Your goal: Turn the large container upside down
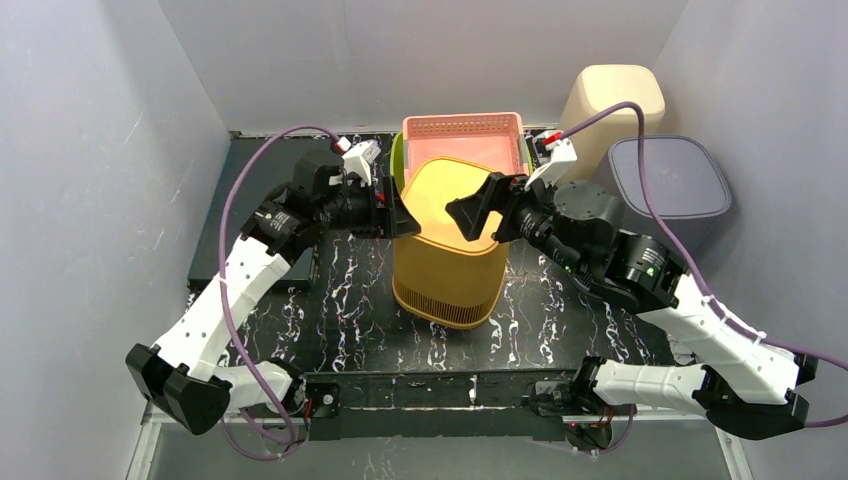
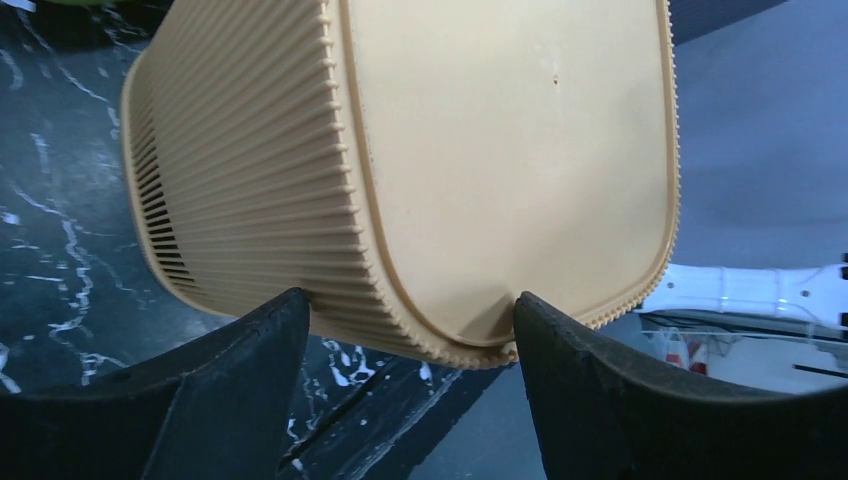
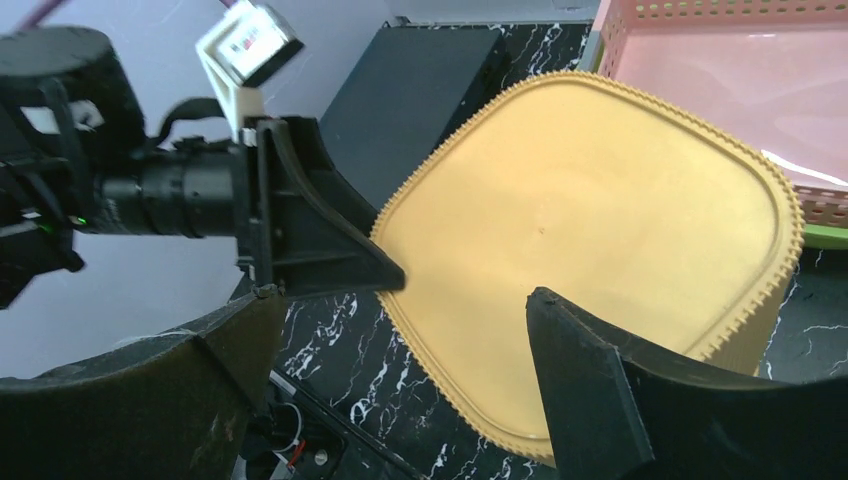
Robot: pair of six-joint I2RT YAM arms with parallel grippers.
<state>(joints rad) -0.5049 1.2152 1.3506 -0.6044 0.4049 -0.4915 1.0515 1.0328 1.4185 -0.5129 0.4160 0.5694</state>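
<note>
Large container [image 1: 447, 255] stands base-up at the middle of the surface [image 1: 340, 310], just before a pink basket [image 1: 462, 135] at the far edge. Left fingers [image 2: 240, 380] are spread, straddling its upper left corner; right fingers [image 3: 590, 370] are released, spread above its base.

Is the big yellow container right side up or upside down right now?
Upside down: the yellow container shows its closed flat base on top, wider slatted end down on the table.

White links [image 1: 215, 310] run between black joints [image 1: 185, 385], with purple cables [image 1: 625, 104] looping alongside.
</note>
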